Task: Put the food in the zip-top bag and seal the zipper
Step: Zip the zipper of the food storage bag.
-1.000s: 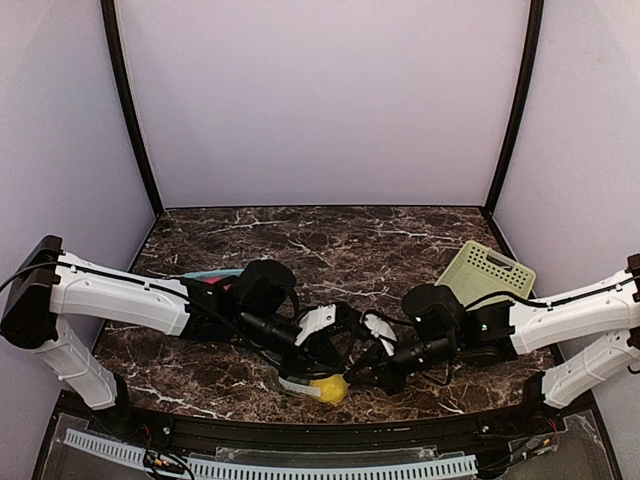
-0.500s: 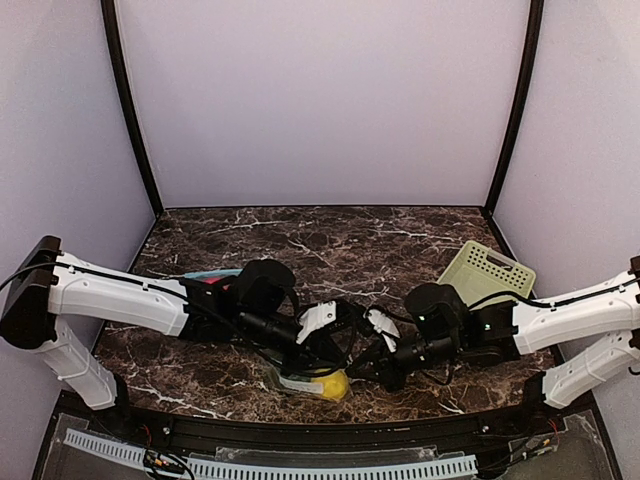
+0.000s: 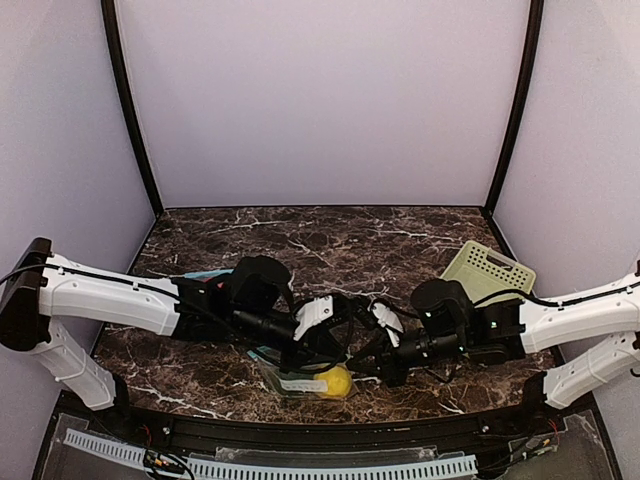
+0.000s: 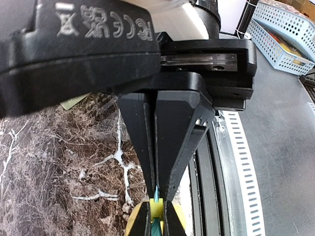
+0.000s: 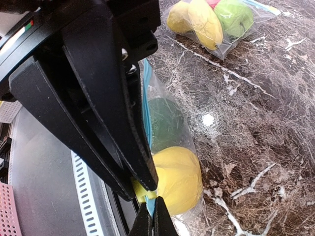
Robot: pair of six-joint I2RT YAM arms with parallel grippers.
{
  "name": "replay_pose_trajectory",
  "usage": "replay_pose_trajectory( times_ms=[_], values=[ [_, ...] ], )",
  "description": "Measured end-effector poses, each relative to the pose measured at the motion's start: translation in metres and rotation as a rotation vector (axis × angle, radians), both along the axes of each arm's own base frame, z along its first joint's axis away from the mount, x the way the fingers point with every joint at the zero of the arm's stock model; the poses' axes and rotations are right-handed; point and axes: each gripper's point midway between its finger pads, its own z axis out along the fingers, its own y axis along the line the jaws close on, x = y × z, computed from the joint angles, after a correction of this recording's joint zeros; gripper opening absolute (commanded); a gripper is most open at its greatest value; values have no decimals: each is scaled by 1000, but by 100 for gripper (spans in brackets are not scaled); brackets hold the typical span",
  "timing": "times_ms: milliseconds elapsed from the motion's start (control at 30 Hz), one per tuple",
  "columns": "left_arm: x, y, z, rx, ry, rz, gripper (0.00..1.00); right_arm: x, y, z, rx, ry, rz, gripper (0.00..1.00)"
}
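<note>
Left arm [image 3: 110,295]: jaws are closed down to a sliver. A thin teal strip is pinched at the tips, taken to be the zipper [image 5: 145,93] of the zip-top bag [image 3: 285,378].

The bag body is seen directly under both tips, at the near edge of the desk [image 3: 330,245]. A yellow piece [image 5: 174,179] bulges right up against the pinch. A dark green piece [image 5: 165,123] lies just past it, further along the strip.

Right arm [image 3: 585,310]: jaws are also shut on the same strip and meet the left jaws tip to tip. Neither arm is nearer, since both are on it at one spot.

Key relation: the strip's long axis runs straight ahead of the right jaws and alongside the left fingers. Judged a sealing pass, with one set anchoring and the other run along the strip. How much is already closed cannot be told.

In the way:
- Each set of jaws blocks the other's travel along the strip.
- The yellow piece is crowded under the zipper and may hold it apart.

Well ahead of the right jaws, past the left wrist, a second clear bag [image 5: 221,29] holds more yellow pieces [image 5: 197,19], the light green ball [image 5: 235,15] and a sliver of red [image 5: 213,2]. It is clear of the pinch.

A pale green basket [image 3: 486,270] is seen behind the right arm, well apart from the jaws.
</note>
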Motion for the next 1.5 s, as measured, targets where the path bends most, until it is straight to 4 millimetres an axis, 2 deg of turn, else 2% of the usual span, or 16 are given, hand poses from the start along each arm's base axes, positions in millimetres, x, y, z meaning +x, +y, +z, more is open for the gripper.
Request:
replay_pose_trajectory(
  times_ms=[400, 867, 1500],
  values=[
    [2, 4, 2, 9, 7, 7, 1, 4, -6, 4, -36, -27, -13, 0],
    [12, 17, 5, 32, 25, 58, 1, 23, -16, 5, -107, -39, -144, 0],
    [17, 46, -15, 78, 58, 158, 1, 56, -48, -14, -214, 38, -370, 0]
  ],
)
